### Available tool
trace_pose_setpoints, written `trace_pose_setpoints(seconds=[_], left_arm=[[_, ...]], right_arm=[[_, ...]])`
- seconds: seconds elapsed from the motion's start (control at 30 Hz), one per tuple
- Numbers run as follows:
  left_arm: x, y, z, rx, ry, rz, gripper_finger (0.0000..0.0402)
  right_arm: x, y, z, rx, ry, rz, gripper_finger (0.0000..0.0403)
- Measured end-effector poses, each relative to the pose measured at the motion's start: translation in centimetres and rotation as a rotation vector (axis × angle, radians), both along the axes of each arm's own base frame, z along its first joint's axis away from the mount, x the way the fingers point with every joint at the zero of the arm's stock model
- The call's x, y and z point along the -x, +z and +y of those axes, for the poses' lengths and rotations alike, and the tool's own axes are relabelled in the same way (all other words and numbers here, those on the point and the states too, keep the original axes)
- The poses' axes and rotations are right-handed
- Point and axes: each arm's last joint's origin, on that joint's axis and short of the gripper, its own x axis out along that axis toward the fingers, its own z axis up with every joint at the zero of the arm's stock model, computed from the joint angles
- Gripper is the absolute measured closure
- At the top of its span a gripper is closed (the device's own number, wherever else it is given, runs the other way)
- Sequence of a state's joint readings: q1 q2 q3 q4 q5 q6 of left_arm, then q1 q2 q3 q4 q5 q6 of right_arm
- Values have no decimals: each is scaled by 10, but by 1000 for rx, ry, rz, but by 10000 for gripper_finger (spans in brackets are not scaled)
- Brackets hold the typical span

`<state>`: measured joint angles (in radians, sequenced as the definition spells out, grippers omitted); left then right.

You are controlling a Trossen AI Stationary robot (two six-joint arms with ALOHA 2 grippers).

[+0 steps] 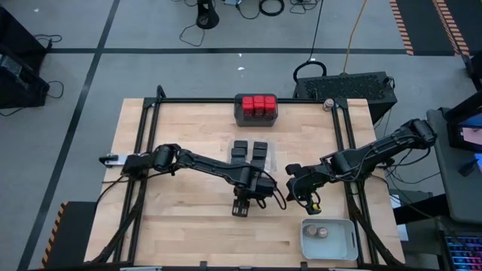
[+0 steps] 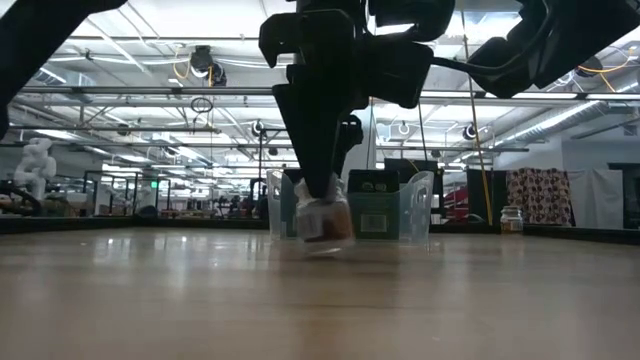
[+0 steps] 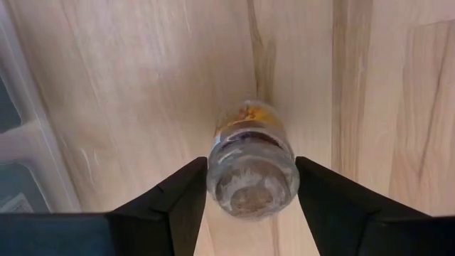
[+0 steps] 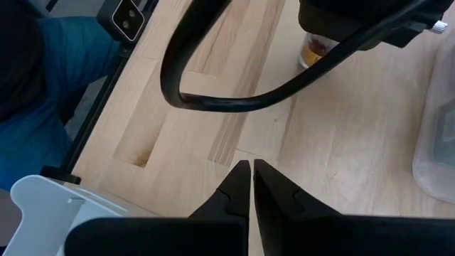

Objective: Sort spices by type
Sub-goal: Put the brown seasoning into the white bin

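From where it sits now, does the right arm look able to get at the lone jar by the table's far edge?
Probably yes. The right gripper is shut with nothing in it, and the jar stands alone on bare wood on that arm's side. The left gripper, straddling another jar, is nowhere near that path.

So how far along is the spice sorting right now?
Mostly done: red-topped spices fill the dark tray, black boxes sit in the clear tray, two jars in the pale tray. In hand: the left gripper straddles a clear jar. One jar waits far back. The right gripper idles shut.
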<state>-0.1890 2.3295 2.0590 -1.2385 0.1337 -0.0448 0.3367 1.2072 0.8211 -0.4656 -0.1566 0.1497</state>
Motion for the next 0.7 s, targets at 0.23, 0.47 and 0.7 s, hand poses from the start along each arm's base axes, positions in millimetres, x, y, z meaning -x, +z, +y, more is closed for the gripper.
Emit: trace_pose_setpoints(seconds=[0.23, 0.47, 0.7], left_arm=[[0, 0, 0, 0, -2, -1, 186], [-2, 11, -4, -28, -69, -52, 185], [-6, 28, -9, -68, -125, -125, 185]], right_arm=[[0, 0, 0, 0, 0, 0, 403], [0, 0, 0, -1, -1, -1, 403], [0, 0, 0, -34, -43, 20, 403]])
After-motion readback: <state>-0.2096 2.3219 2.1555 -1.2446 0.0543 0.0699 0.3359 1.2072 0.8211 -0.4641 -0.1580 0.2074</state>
